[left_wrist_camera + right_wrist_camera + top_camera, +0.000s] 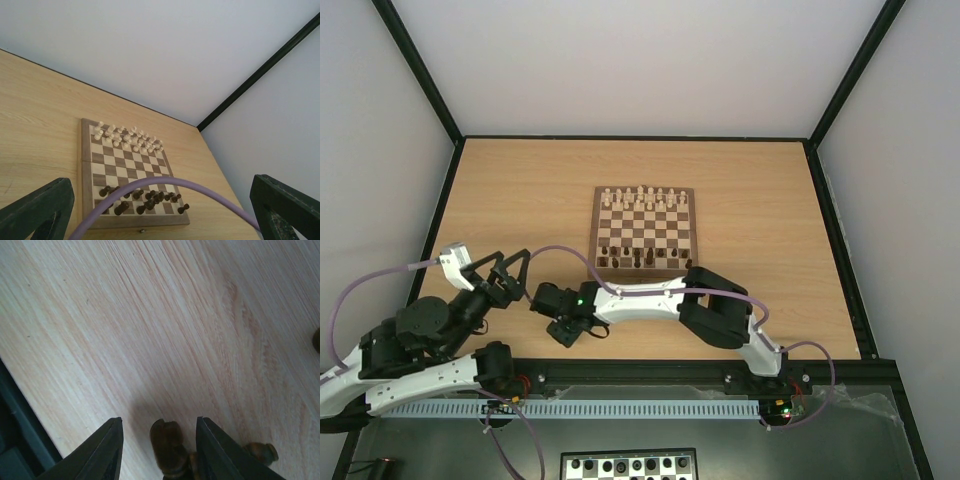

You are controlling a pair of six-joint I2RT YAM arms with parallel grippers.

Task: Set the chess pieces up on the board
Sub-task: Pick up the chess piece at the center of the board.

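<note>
Right tool point(158, 426) stands part-spread astride a dark chess piece point(167, 452) on the bench point(150, 340), not pinching it; centre it, squeeze gently, then lift straight.

Light wood-grain table point(520, 200), surface evenly lit. Plain white back wall point(640, 60) stands along the table's far edge; pale side walls point(370, 150) flank the table left and right. Black frame posts point(420, 70) rise from the table's far corners.
</note>
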